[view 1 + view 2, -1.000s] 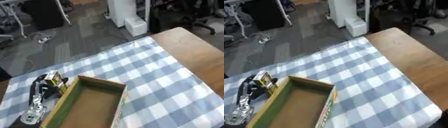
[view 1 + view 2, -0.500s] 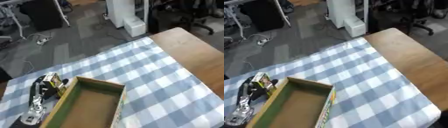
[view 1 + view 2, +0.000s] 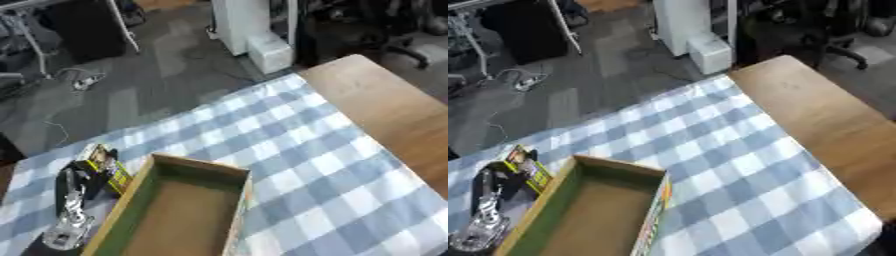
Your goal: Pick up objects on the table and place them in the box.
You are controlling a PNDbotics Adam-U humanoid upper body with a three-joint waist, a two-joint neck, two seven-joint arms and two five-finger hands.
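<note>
Black left robot hand (image 3: 74, 182) beside box (image 3: 229, 172)

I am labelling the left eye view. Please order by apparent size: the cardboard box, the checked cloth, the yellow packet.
1. checked cloth
2. cardboard box
3. yellow packet, held in the left hand

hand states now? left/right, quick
Left hand: beside the open cardboard box, against a small yellow-green packet; fingers cannot be told.
Right hand: not in view.
</note>
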